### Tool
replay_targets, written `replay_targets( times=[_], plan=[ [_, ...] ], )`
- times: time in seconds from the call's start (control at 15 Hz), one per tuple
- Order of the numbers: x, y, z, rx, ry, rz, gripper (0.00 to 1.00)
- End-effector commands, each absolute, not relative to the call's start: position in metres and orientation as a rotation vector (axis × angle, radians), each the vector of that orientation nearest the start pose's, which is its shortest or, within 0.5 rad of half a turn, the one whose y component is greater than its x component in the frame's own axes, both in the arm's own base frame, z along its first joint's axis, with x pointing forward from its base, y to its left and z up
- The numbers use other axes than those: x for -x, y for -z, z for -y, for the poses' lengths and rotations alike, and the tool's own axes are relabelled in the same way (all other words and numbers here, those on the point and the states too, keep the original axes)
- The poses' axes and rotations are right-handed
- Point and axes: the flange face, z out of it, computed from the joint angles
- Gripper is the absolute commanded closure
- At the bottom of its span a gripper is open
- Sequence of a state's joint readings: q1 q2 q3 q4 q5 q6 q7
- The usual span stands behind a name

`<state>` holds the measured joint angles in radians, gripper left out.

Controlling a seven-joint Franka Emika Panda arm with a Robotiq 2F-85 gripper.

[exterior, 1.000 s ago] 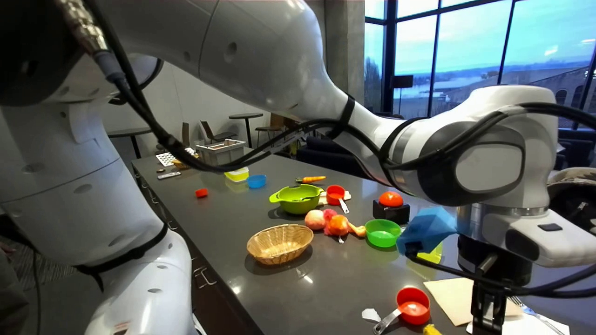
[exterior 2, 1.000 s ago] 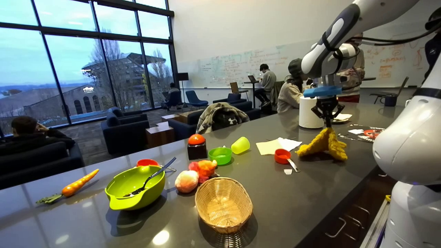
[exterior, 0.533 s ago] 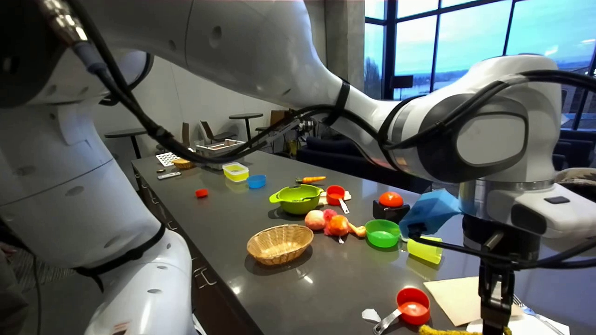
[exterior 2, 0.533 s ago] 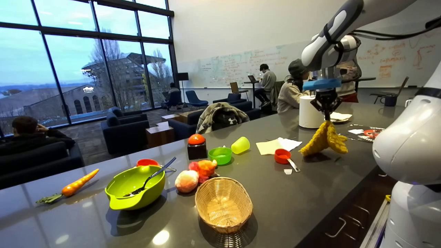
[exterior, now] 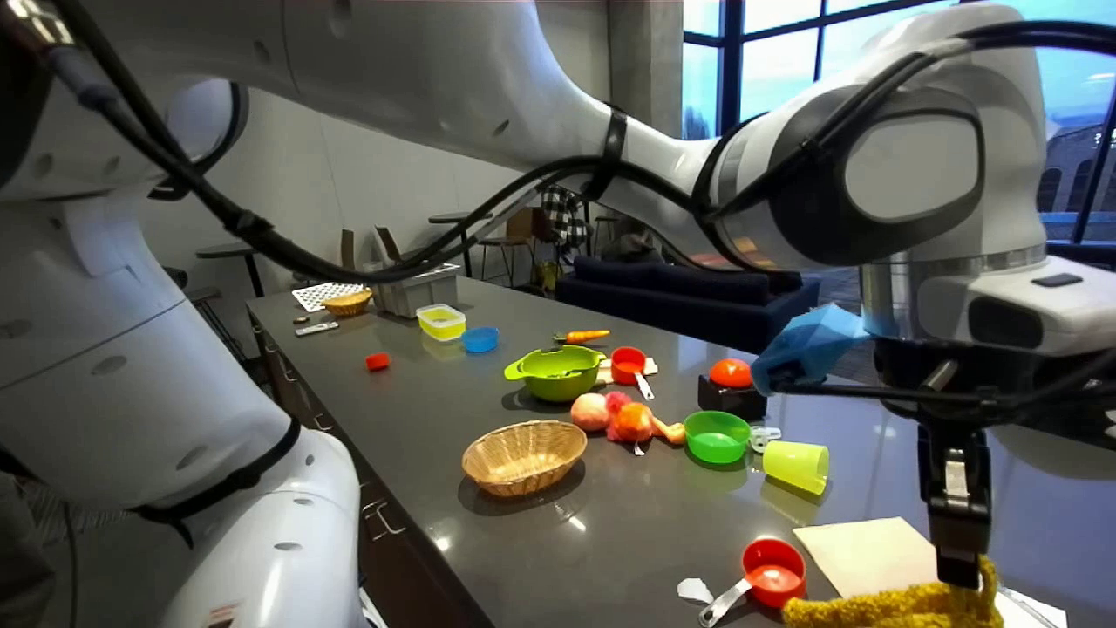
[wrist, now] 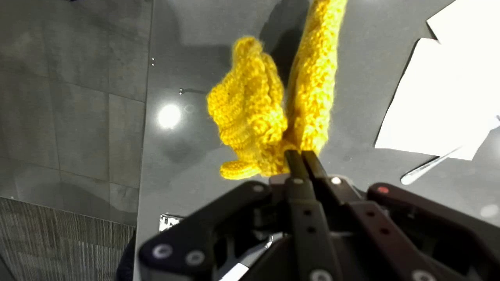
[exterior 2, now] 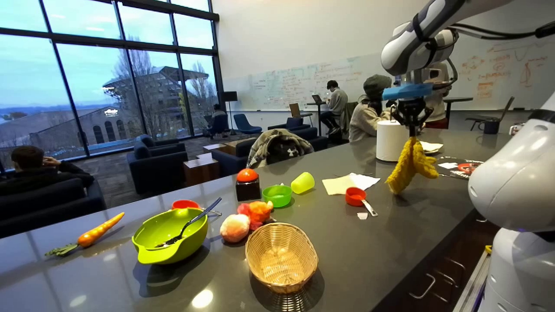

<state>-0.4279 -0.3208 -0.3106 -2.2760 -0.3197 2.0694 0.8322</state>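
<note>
A yellow knitted thing (wrist: 250, 109) hangs folded from my gripper (wrist: 300, 153), with its ends drooping down. The fingers are shut on its upper middle. In both exterior views the gripper (exterior 2: 412, 133) points down, with the yellow knitted thing (exterior 2: 409, 167) below it; it also shows at the bottom edge of an exterior view (exterior: 898, 608). Its lowest end is close to the table; I cannot tell whether it touches. A red measuring cup (exterior 2: 356, 196) with a metal handle lies beside it, near a beige paper (exterior 2: 338, 185) on a white sheet.
A wicker basket (exterior 2: 282, 255), a green bowl (exterior 2: 171, 236) with a fork, and a toy carrot (exterior 2: 93, 234) stand along the table. A green cup (exterior 2: 277, 196), yellow cup (exterior 2: 303, 183) and red-topped black box (exterior 2: 248, 185) are further back. A white roll (exterior 2: 390, 145) stands behind the gripper.
My gripper has risen, lifting the yellow knitted thing. Its ends, spread on the table before, now hang more steeply and closer together. The other objects on the table have not moved.
</note>
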Motion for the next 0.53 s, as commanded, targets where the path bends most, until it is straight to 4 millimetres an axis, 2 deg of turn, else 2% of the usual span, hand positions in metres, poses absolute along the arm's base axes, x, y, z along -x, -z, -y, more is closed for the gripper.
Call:
replay_targets(
  times=[0.0, 0.47],
  plan=[
    [-0.326, -0.516, 0.307, 2.598, 0.195, -2.088, 0.99],
    [-0.341, -0.549, 0.237, 2.795, 0.231, -1.884, 0.99]
  ],
)
